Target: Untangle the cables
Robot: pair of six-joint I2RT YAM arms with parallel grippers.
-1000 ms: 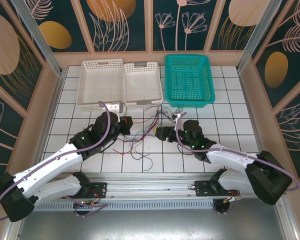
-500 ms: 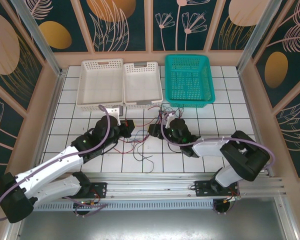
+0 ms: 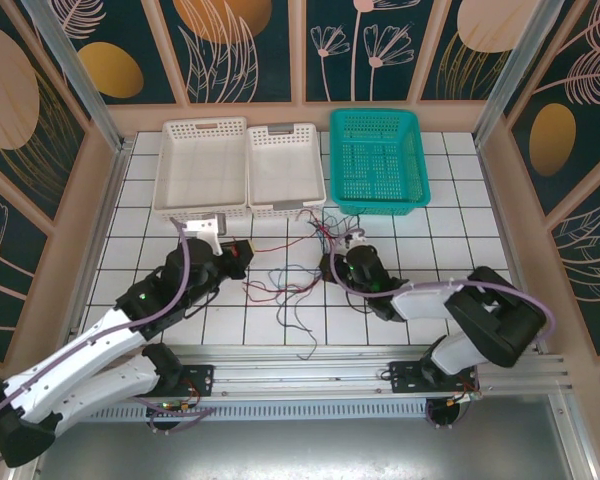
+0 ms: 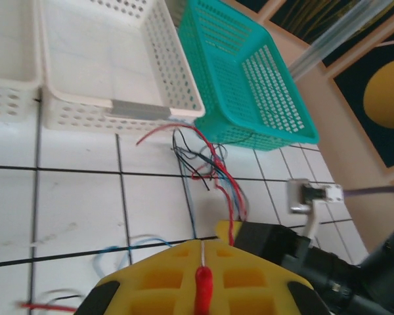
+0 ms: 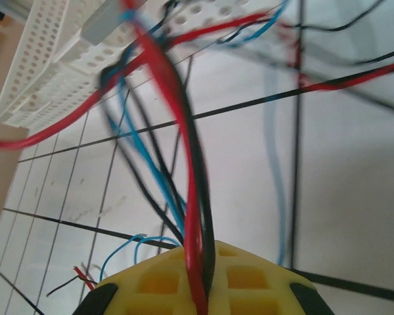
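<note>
Item: the cables [image 3: 298,262], red, black and blue, tangled mid-worktop below the baskets. Left end effector [image 4: 202,279] pinches one red strand; right end effector [image 5: 198,289] clamps a mixed bundle. Step: pulling apart (judged). Next: draw both ends outward, slowly.

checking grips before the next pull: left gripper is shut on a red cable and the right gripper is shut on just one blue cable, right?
Not quite. The right gripper is shut on a bundle of red, black and blue cables, as the right wrist view shows. The left gripper is indeed shut on a red cable.
</note>
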